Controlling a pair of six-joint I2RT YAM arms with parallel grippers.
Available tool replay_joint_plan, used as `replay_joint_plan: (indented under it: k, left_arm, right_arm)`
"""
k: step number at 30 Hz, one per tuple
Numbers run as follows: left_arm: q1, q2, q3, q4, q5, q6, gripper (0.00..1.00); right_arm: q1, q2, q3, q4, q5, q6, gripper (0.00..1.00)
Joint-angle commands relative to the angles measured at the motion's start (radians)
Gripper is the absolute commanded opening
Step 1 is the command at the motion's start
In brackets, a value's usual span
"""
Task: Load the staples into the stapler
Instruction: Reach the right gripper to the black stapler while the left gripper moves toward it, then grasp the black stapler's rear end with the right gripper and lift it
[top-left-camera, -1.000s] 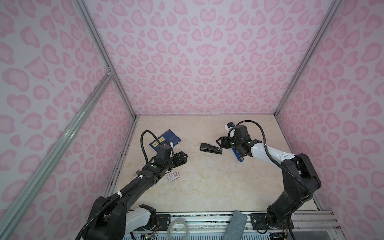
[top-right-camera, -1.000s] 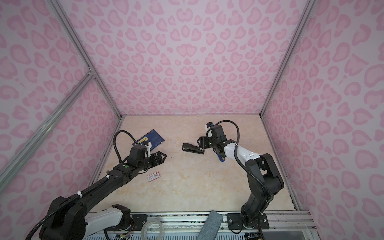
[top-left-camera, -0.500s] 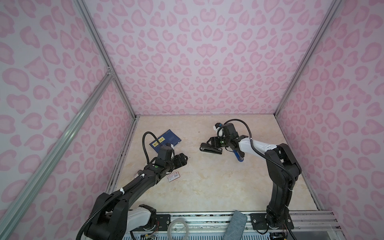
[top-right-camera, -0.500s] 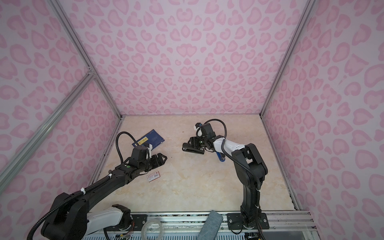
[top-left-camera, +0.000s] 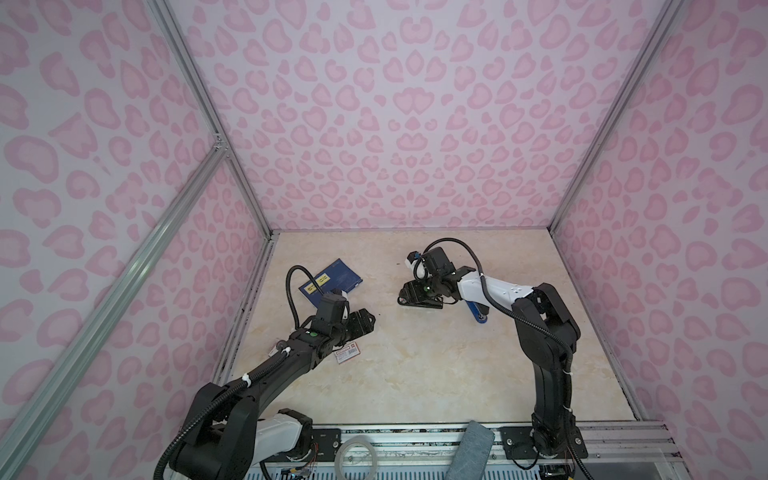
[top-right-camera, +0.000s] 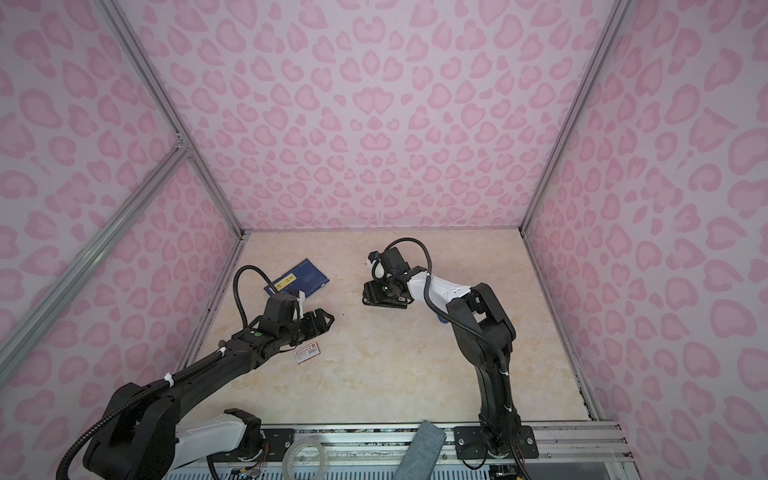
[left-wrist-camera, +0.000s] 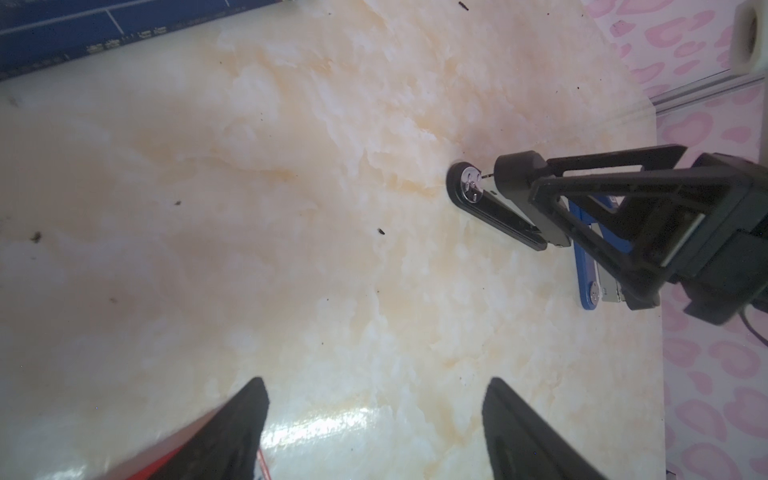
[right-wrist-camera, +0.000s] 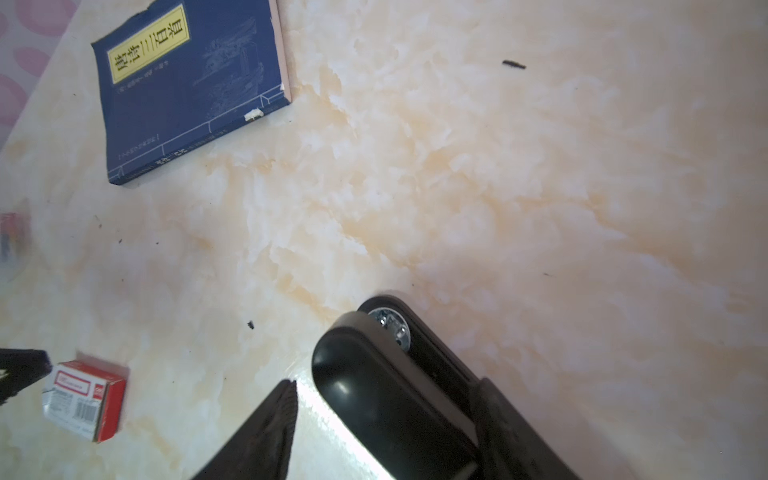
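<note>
A black stapler lies flat on the marble table, right of centre. My right gripper is low over it and open, one finger on each side. In the right wrist view the stapler fills most of the space in the gripper; a strip of bare table separates it from one finger, and the opposite finger lies against it. My left gripper hovers open and empty just above the table at the left. The staples are in the small white red-labelled box beside the left arm.
A small white red-labelled box lies beside the left arm. A dark blue booklet sits at the back left. A blue stapler-like tool lies behind the right gripper. A tape roll and a grey cloth rest on the front rail.
My right gripper has slid left from the stapler's rear end to straddle the stapler along its length. The left gripper has barely moved.
</note>
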Motion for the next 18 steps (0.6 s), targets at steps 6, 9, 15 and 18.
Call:
replay_joint_plan:
  k: [6,9,15,18]
  left_arm:
    - [0.001,0.009,-0.006,0.038,-0.001,-0.007,0.83]
    - [0.0,0.011,-0.009,0.038,-0.003,-0.007,0.83]
    - [0.002,0.015,-0.015,0.037,0.0,-0.008,0.83]
    - [0.001,0.015,-0.014,0.037,0.001,-0.005,0.83]
  right_arm:
    - [0.079,0.141,0.234,-0.277,0.183,-0.176,0.6]
    - [0.087,0.205,0.325,-0.351,0.211,-0.2,0.51]
    - [0.093,0.217,0.356,-0.376,0.217,-0.203,0.57]
    - [0.093,0.206,0.348,-0.384,0.217,-0.216,0.58]
